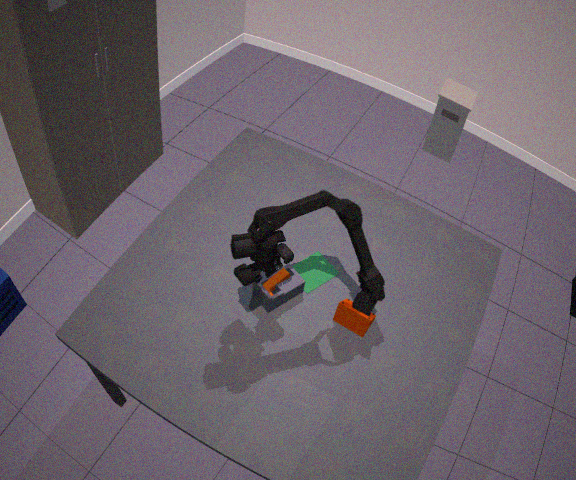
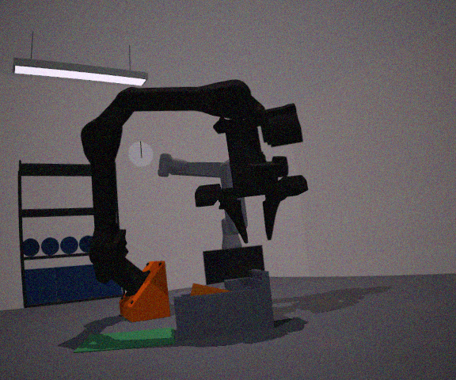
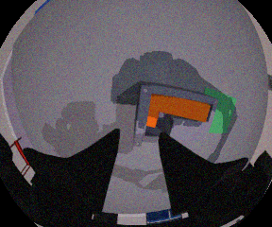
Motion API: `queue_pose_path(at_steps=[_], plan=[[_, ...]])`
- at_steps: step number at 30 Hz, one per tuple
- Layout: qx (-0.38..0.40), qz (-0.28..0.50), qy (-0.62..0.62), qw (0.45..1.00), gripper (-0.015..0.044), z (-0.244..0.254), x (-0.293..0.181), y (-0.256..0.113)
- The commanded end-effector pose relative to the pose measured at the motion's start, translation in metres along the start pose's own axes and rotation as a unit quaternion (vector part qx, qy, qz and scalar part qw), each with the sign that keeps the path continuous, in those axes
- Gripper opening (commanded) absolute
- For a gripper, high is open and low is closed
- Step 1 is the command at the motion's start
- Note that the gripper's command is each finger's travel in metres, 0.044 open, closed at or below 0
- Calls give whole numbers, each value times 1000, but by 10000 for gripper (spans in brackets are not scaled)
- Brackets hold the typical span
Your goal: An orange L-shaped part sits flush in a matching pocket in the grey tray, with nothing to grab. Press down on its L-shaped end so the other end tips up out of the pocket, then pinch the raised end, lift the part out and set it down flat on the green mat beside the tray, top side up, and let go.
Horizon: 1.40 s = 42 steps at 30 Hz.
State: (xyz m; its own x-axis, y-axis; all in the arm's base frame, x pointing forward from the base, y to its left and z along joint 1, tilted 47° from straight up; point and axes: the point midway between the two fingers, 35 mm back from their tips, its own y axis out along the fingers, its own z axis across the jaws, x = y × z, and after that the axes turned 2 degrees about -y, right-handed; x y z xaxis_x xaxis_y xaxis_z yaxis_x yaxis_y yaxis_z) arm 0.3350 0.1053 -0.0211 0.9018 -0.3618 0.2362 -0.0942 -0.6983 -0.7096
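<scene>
The orange part [image 1: 278, 280] [image 2: 206, 290] [image 3: 180, 108] is in the grey tray [image 1: 288, 298] [image 2: 224, 319] [image 3: 143, 106]. It lies tilted: its long straight end, toward the mat, shows above the tray's rim in the exterior view, while its L-shaped end is low at the far side from the mat. The green mat [image 1: 319, 280] [image 2: 146, 334] [image 3: 218, 123] lies beside the tray, with nothing on it. My gripper [image 2: 257, 240] [image 3: 140, 134] is partly open and empty, pointing down above the tray's L-shaped-end side, clear of the part. The part's underside is hidden.
The arm's orange base block [image 1: 353, 317] [image 2: 148, 300] stands on the table near the mat and tray. The tray's wall is higher at the L-shaped end. The arm arches over the table, and its shadow falls across the mat.
</scene>
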Motion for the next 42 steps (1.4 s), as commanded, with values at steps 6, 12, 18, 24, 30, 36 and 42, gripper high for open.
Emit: queue_pose_path(at_steps=[6,12,18,24,30,36,42], plan=[[-13,10,2,1000,180,-9,-1,66],[-13,10,2,1000,180,-9,-1,70],[-13,10,2,1000,180,-9,-1,79],[-13,10,2,1000,180,-9,-1,89],[-13,10,2,1000,180,-10,-2,99],[-13,10,2,1000,180,-10,-2,102],[-13,10,2,1000,180,-10,-2,102]])
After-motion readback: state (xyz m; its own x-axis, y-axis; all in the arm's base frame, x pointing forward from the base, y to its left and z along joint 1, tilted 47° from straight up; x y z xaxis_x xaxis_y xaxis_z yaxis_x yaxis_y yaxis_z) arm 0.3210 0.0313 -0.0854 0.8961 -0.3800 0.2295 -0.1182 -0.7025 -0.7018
